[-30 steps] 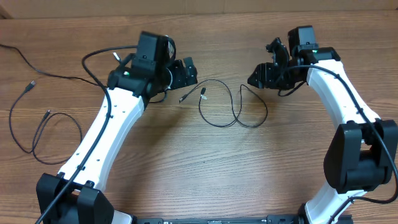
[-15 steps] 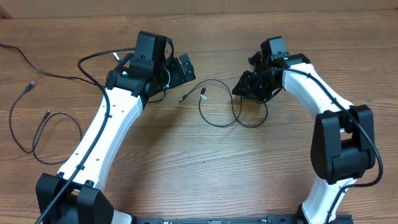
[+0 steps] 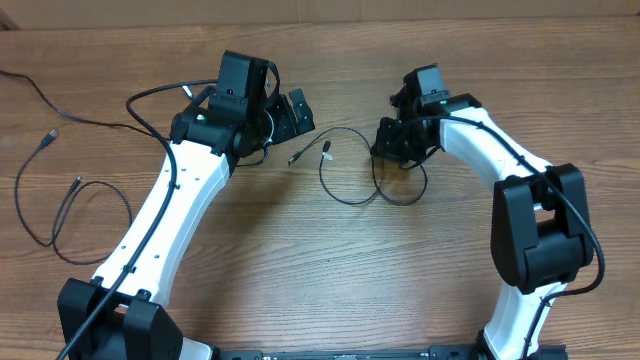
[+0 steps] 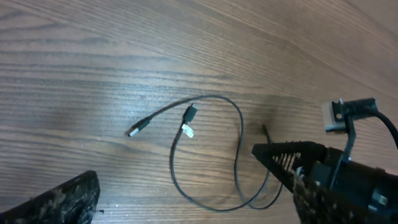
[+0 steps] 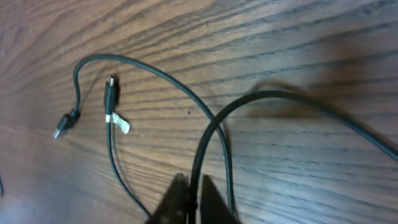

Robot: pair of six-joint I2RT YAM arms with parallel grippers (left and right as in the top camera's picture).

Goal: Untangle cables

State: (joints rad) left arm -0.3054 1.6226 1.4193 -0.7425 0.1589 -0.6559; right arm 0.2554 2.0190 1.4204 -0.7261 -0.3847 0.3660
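A thin black cable [image 3: 347, 197] lies looped at the table's centre, with both plug ends [image 3: 326, 149] near its left side. My right gripper [image 3: 387, 147] is down on the loop's right part and shut on that cable. In the right wrist view the cord [image 5: 205, 134] rises from between the closed fingers [image 5: 180, 198] and curves off to the right. My left gripper [image 3: 293, 110] hovers open just left of the plugs, holding nothing. The left wrist view shows the same loop [image 4: 239, 143] and the silver-tipped plug [image 4: 133, 131]. Two more cables [image 3: 58, 213] lie at the far left.
A long black cord [image 3: 40, 98] runs off the table's left edge, near a loose plug [image 3: 46, 139]. Bare wood lies in front of the loop. Thick black wires [image 3: 150, 90] arc beside the left arm.
My right gripper moved left and down onto the loop and closed on the cable. The loop's right side shifted slightly. The left arm hardly moved.
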